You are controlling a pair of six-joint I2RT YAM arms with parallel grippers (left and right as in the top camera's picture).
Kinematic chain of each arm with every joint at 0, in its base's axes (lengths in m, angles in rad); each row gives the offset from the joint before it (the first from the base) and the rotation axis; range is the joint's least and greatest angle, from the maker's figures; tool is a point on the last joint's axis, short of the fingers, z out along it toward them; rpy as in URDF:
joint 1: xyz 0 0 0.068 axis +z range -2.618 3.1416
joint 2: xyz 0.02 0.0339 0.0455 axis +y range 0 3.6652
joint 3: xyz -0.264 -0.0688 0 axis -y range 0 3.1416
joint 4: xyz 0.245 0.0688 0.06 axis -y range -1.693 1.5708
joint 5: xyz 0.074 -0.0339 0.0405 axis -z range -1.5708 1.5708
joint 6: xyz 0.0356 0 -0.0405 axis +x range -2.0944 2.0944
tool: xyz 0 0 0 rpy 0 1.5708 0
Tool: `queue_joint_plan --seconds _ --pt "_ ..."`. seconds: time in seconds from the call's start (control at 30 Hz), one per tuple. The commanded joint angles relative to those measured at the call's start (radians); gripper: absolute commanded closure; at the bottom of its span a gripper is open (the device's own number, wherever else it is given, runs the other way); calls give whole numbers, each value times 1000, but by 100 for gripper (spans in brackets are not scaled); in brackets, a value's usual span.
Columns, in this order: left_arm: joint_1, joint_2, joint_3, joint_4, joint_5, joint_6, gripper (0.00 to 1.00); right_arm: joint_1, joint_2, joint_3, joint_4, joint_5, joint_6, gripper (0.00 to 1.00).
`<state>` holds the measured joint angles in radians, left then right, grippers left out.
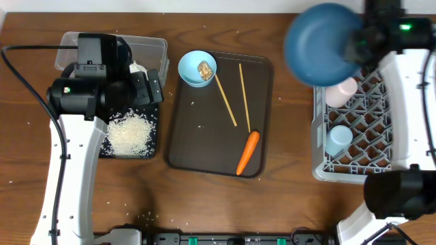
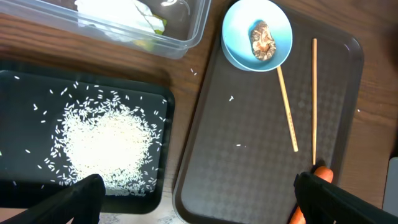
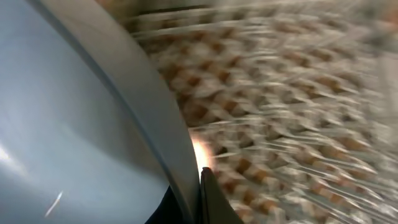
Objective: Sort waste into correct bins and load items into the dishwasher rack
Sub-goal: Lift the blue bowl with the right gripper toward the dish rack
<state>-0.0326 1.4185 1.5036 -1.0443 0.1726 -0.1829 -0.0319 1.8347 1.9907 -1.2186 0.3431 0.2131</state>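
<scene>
1. Overhead, the clear tub [image 1: 155,46] sits at the far left of the table, largely hidden under the left arm. The left wrist view looks into it, showing crumpled white tissue [image 2: 112,15] and a yellow-green wrapper [image 2: 157,25].
2. Just beside the tub on its near side, the black tray [image 1: 152,113] holds a heap of white rice [image 1: 129,133]. Loose grains ring the heap, and a few lie on the table.
3. The dark brown serving tray [image 1: 204,139] lies in the middle.
   - The small light blue bowl [image 1: 191,68] stands at its far-left corner with the brown lump [image 1: 204,68] inside.
   - Two chopsticks [image 1: 227,102] lie flat on the tray, and the far end of one meets the bowl's rim.
   - The orange carrot [image 1: 248,152] lies at the near-right corner, close to the other chopstick's near end.
4. The grey rack [image 1: 319,139] at the right holds a pinkish-white cup [image 1: 343,90] and a light blue cup [image 1: 338,139] in separate cells, apart. Only the overhead view shows them.
5. The large blue bowl [image 1: 320,44] is a deep blue round, blurred overhead, held in the air over the rack's far-left corner.
6. The right gripper [image 3: 198,199] is clamped on that bowl's rim. The right wrist view shows the pale blue wall filling the left side and the rack's lattice smeared behind it.
7. The left gripper [image 2: 196,180] stands wide and holds nothing. It is above the strip where the black tray and the serving tray meet.
</scene>
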Motion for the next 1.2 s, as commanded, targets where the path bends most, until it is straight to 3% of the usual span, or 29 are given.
queue_joint_plan --seconds 0.0,0.13,0.63,0.93,1.17 --pt "5 6 -9 29 -9 5 2 -76 -49 10 1 122 27 99" --pt "5 6 -9 42 -9 5 2 -142 -49 10 18 95 6 99" --pt "5 6 -9 40 -9 5 2 -137 -51 10 18 237 33 99" --pt "5 6 -9 40 -9 5 2 -137 -51 10 18 408 32 99" --pt "5 6 -9 40 -9 5 2 -147 -51 10 47 648 27 99"
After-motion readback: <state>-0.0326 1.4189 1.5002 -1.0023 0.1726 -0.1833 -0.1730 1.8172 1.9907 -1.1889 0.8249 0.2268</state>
